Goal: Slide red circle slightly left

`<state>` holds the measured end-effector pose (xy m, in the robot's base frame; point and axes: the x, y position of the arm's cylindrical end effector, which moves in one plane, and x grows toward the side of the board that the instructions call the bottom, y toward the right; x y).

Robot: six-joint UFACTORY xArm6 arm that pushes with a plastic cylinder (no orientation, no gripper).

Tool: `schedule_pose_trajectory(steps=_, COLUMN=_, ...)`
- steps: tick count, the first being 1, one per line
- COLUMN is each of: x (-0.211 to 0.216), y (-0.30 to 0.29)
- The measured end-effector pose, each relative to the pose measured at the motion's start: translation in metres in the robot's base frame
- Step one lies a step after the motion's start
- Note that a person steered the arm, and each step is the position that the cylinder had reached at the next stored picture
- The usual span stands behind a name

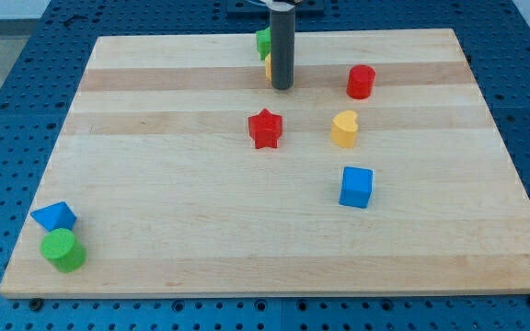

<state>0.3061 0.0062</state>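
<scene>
One light, rigid red circle [361, 82] near top edge: push right face; my tip [282, 87], clawless, stands leftward

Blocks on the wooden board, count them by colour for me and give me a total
Red: 2, the red circle and the red star
Yellow: 2, the yellow heart and a yellow block partly hidden behind my tip
Blue: 2, the blue cube and the blue triangle
Green: 2, the green circle and a green block behind the rod
Total: 8
</scene>
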Motion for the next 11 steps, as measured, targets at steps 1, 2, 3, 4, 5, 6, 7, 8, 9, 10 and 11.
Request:
schedule_pose_trajectory(steps=1, x=-0.006, y=-0.007)
schedule_pose_trajectory(steps=2, x=-0.014, y=-0.011)
schedule_pose_trajectory(steps=3, x=-0.018, y=-0.011)
schedule_pose_trajectory(steps=4, x=-0.017, y=-0.011)
schedule_pose_trajectory(steps=5, x=0.014, y=0.006)
schedule_pose_trajectory(steps=6, x=0.05, y=0.034)
schedule_pose_trajectory(steps=7, x=0.069, y=0.082)
schedule_pose_trajectory(steps=8, x=0.067, y=0.148)
schedule_pose_trajectory(steps=9, x=0.035, y=0.168)
schedule_pose_trajectory(steps=10, x=0.003, y=0.158)
schedule_pose_trajectory(steps=11, x=0.002, y=0.136)
